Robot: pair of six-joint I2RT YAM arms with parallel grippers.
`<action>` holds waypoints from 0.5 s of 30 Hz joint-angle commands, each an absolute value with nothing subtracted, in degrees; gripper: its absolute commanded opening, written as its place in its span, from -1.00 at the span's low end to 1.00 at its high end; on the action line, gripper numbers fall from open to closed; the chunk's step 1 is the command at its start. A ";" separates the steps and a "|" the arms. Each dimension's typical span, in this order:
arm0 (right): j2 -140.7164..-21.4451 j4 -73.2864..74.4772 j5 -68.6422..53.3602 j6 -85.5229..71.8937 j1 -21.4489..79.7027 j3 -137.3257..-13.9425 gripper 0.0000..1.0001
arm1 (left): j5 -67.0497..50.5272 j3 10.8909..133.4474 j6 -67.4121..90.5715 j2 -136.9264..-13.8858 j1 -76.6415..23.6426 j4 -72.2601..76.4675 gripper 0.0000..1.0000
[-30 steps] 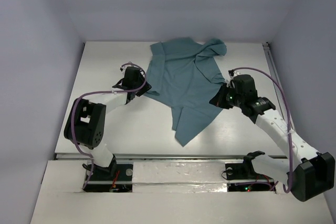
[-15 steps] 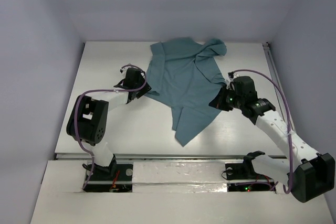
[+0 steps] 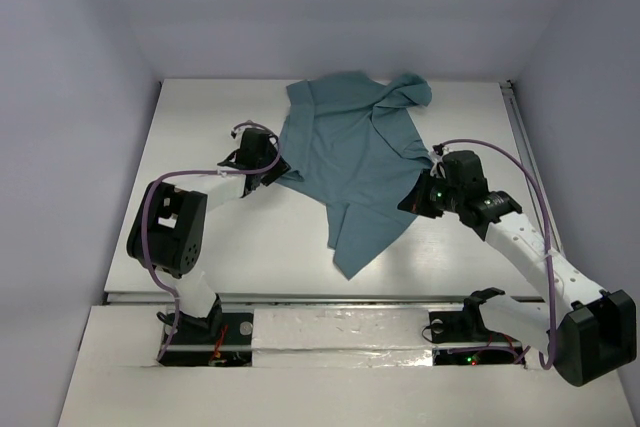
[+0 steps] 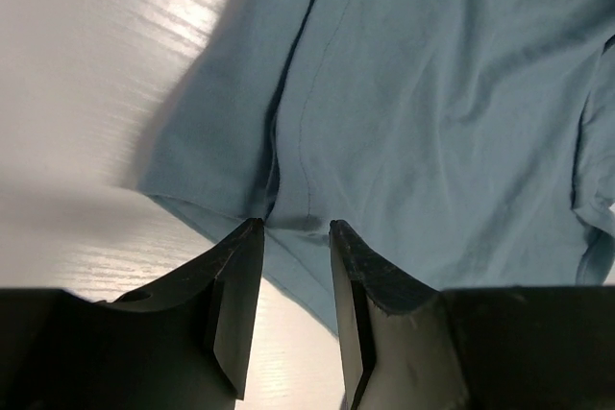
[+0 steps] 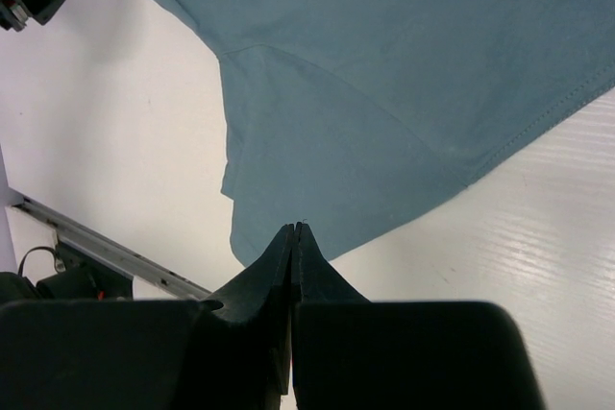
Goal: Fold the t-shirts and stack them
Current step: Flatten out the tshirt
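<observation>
The t-shirt (image 3: 350, 162) is plain teal cloth lying crumpled and partly spread across the middle of the white table, with one sleeve bunched at the far right. My left gripper (image 3: 268, 169) sits low at the shirt's left edge. In the left wrist view its jaws stand apart, and the left gripper (image 4: 293, 228) has its tips at the hem of the t-shirt (image 4: 432, 93), gripping nothing. My right gripper (image 3: 414, 197) hovers over the shirt's right edge. In the right wrist view the right gripper (image 5: 296, 229) is shut with nothing between its fingers, above the t-shirt (image 5: 384, 74).
A metal rail (image 3: 300, 299) runs along the table's near edge and also shows in the right wrist view as the rail (image 5: 96, 237). Grey-lilac walls close in the table on three sides. Bare table (image 3: 230, 237) lies left and near of the shirt.
The right arm has slid a little toward the near edge, staying shut. The left arm's elbow shifted slightly; its gripper stays at the shirt's left edge. The shirt has not moved.
</observation>
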State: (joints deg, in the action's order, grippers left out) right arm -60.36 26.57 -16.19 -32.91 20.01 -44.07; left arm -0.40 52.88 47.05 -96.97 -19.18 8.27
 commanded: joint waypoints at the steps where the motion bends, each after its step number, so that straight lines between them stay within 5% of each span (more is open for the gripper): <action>1: -59.59 25.14 -16.96 -33.05 20.13 -45.09 -1.00 | -0.53 56.07 47.90 -96.42 -19.42 10.10 -0.39; 15: -58.71 25.93 -16.17 -33.66 20.13 -43.95 -1.00 | 3.25 54.67 50.98 -97.65 -19.42 12.39 -0.25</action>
